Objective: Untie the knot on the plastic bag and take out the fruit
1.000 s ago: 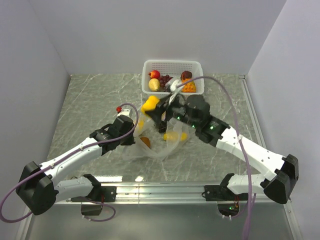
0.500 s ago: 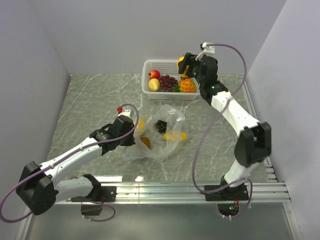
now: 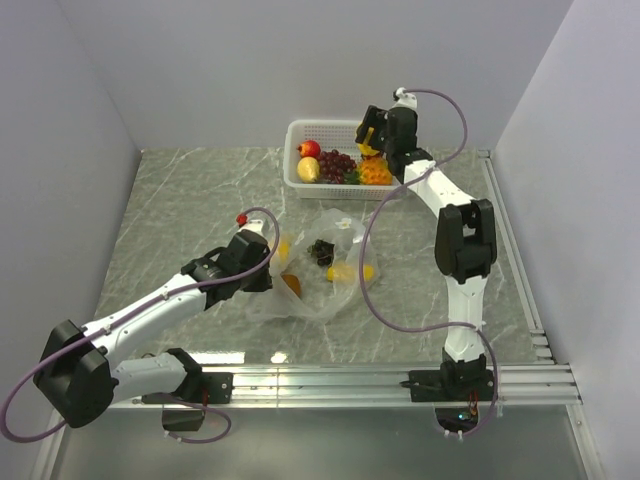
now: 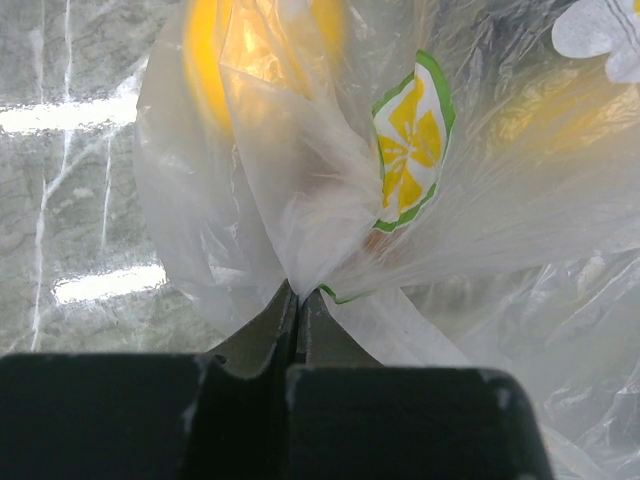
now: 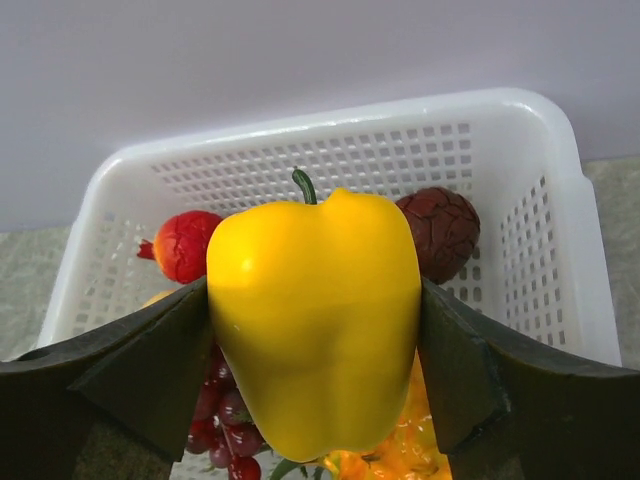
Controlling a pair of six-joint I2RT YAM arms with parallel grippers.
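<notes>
The clear plastic bag (image 3: 315, 270) lies open on the table's middle with yellow and orange fruit and a dark one inside. My left gripper (image 3: 268, 268) is shut on the bag's left edge; in the left wrist view the closed jaws pinch bunched plastic (image 4: 300, 270) beside a lemon-slice mark (image 4: 412, 145). My right gripper (image 3: 368, 130) is opening to let go of a yellow bell pepper (image 5: 315, 335) over the white basket (image 5: 500, 110). In the basket lie a red fruit (image 5: 183, 245), a dark brown one (image 5: 443, 230), purple grapes (image 5: 228, 420) and an orange knobbly one (image 5: 400, 450).
The white basket (image 3: 330, 127) stands at the table's back by the rear wall. Grey walls close in left, right and behind. The right arm stretches along the table's right side. A metal rail (image 3: 330, 380) runs along the near edge.
My right gripper has carried the yellow pepper from the bag back to over the basket. The left gripper keeps its hold on the bag.
</notes>
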